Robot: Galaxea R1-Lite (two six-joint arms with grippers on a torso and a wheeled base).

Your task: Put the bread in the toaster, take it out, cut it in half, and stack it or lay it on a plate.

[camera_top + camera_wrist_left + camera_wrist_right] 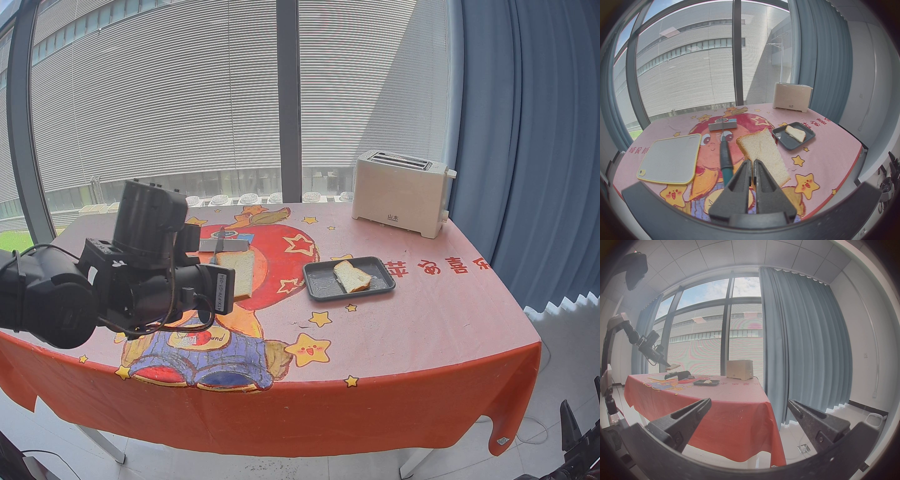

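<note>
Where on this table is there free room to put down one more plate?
The widest bare patch of the table lies between the grey plate, the toaster and the front right corner. It is crowded on the left: cutting board, knife and the bread slice in the left fingers.

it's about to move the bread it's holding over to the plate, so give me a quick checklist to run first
1. Left gripper shut on the bread slice: ok.
2. Slice lifted and hanging free: ok.
3. Free room on the dark plate beside the bread piece lying on it: ok.
4. Knife lying off the path to the plate: ok.
5. Right gripper open, away from the work: ok.
6. How firmly the slice is pinched: cannot tell.
</note>
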